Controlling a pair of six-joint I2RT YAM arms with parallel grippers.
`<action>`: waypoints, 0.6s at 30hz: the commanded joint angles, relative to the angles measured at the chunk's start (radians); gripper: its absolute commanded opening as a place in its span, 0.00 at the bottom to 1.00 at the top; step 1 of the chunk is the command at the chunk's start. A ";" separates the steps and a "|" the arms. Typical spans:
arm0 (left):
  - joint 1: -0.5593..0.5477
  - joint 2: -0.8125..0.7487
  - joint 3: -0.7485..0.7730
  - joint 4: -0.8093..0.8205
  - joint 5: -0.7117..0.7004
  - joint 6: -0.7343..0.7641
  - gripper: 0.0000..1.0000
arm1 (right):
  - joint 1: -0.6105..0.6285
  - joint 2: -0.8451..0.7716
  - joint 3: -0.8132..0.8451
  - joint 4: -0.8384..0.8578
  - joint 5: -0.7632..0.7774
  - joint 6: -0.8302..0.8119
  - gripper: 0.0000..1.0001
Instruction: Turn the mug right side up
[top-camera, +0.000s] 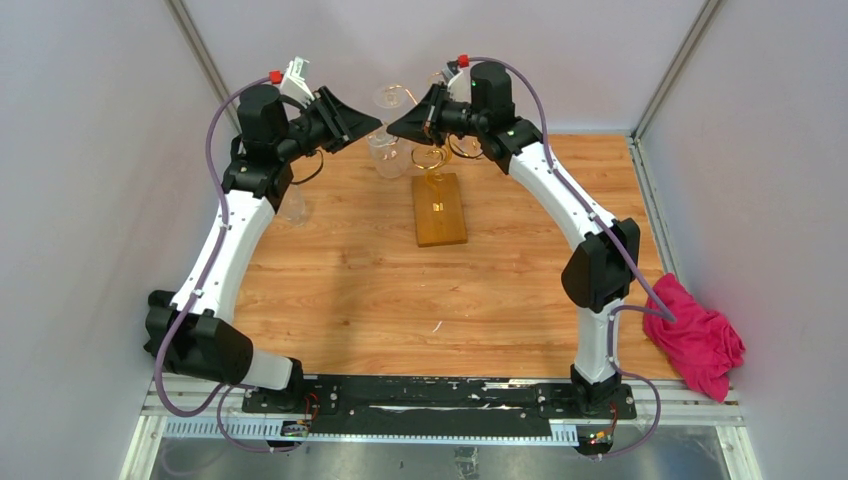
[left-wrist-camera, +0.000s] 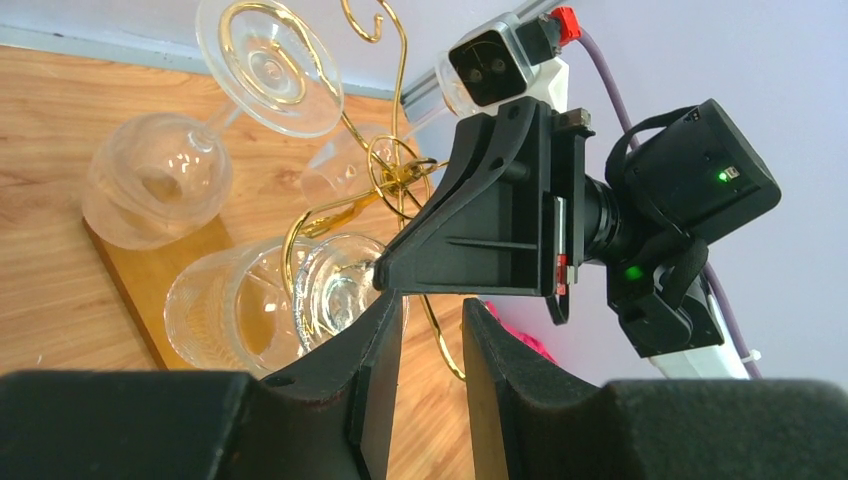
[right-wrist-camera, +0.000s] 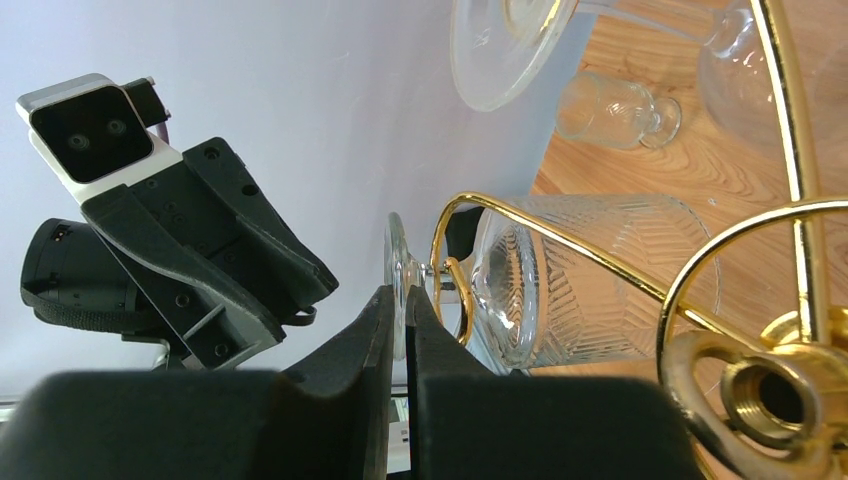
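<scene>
1. One wide table (top-camera: 340, 290) of warm wooden planks, with plain grey walls around it.
2. Crumpled pink cloth (top-camera: 700, 340) at its right edge.
3. Curly gold wire rack (top-camera: 432, 158) on a smooth wooden block (top-camera: 440, 215), with clear stemmed glasses (left-wrist-camera: 270, 60) hanging on it.
4. Ribbed glass mug (right-wrist-camera: 590, 280) hangs upside down in the rack's ring.
5. Right gripper (right-wrist-camera: 402, 296) is pinched on the mug's thin round foot; left gripper (left-wrist-camera: 432, 308) stands parted, with nothing between its fingers.
</scene>
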 joint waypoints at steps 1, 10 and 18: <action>-0.006 0.003 -0.011 0.018 0.019 -0.001 0.34 | 0.030 -0.027 0.026 0.041 -0.039 0.017 0.00; -0.006 0.009 -0.007 0.018 0.022 -0.001 0.33 | 0.032 0.014 0.096 0.011 -0.036 0.010 0.00; -0.006 0.023 0.001 0.023 0.027 -0.005 0.33 | 0.037 0.052 0.145 -0.017 -0.026 -0.008 0.00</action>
